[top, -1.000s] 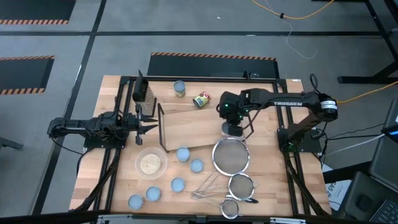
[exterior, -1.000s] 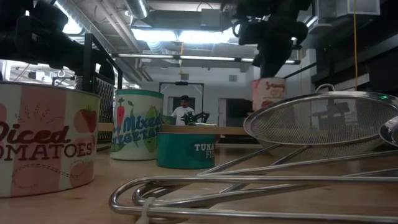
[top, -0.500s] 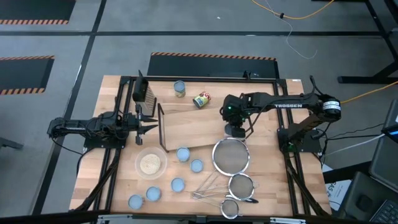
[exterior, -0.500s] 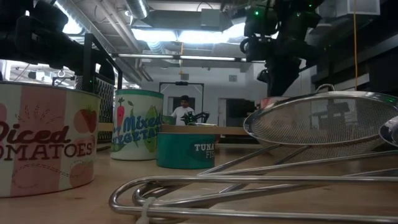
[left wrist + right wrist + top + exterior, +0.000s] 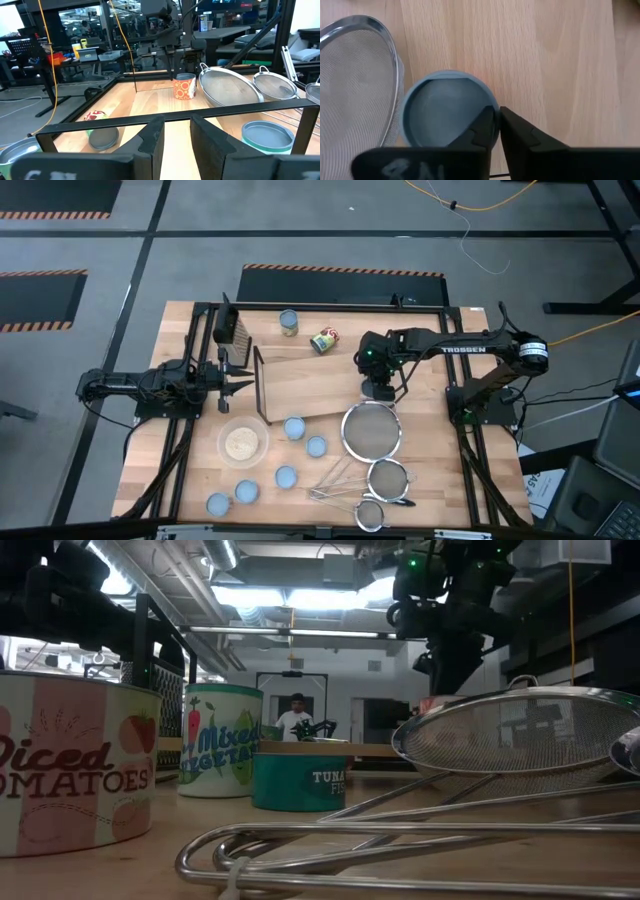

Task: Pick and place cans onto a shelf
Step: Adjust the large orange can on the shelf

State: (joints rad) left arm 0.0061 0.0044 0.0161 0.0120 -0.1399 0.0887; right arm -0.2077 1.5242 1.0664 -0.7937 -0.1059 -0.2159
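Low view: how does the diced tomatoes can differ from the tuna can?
The diced tomatoes can has a cream and pink label with tomato pictures; the tuna can is teal. The diced tomatoes can stands nearest the camera, cut off at the edge; the tuna can sits farther back. Both stand upright on the wooden table.

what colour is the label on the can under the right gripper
Orange-red with pale round patterns, on the can; it shows best in the left wrist view.

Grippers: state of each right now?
Left gripper: open, empty, beside the shelf's end.
Right gripper: shut, empty, above a can on the shelf.
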